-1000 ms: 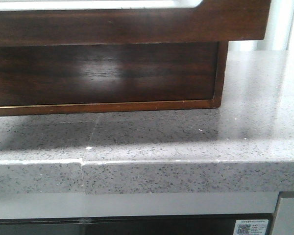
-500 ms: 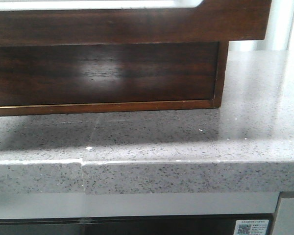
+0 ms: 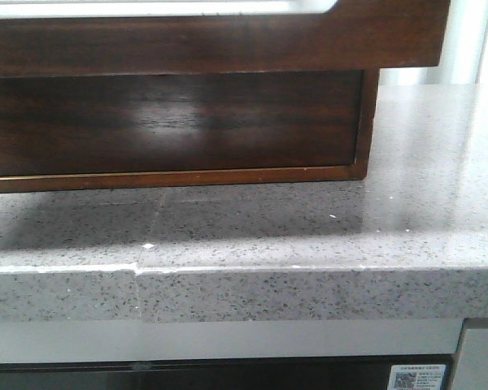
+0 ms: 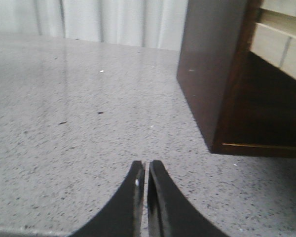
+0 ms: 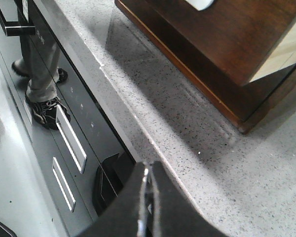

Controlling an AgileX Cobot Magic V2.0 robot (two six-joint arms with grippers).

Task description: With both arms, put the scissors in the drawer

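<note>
The drawer (image 3: 211,41) is a wide, shallow, glossy dark brown front with white along its top. It is pulled out and overhangs the cabinet body (image 3: 179,122) on the grey speckled countertop (image 3: 309,236). The scissors are not in view in any frame. My left gripper (image 4: 146,165) is shut and empty, low over the countertop to one side of the cabinet (image 4: 207,74). My right gripper (image 5: 148,168) is shut and empty, above the countertop's front edge, with the drawer (image 5: 227,34) beyond it. Neither gripper shows in the front view.
The countertop's front edge (image 5: 123,103) drops to dark appliance fronts with handles (image 5: 69,138). A person's legs and shoes (image 5: 44,98) stand on the floor beside them. White curtains (image 4: 98,19) hang behind the counter.
</note>
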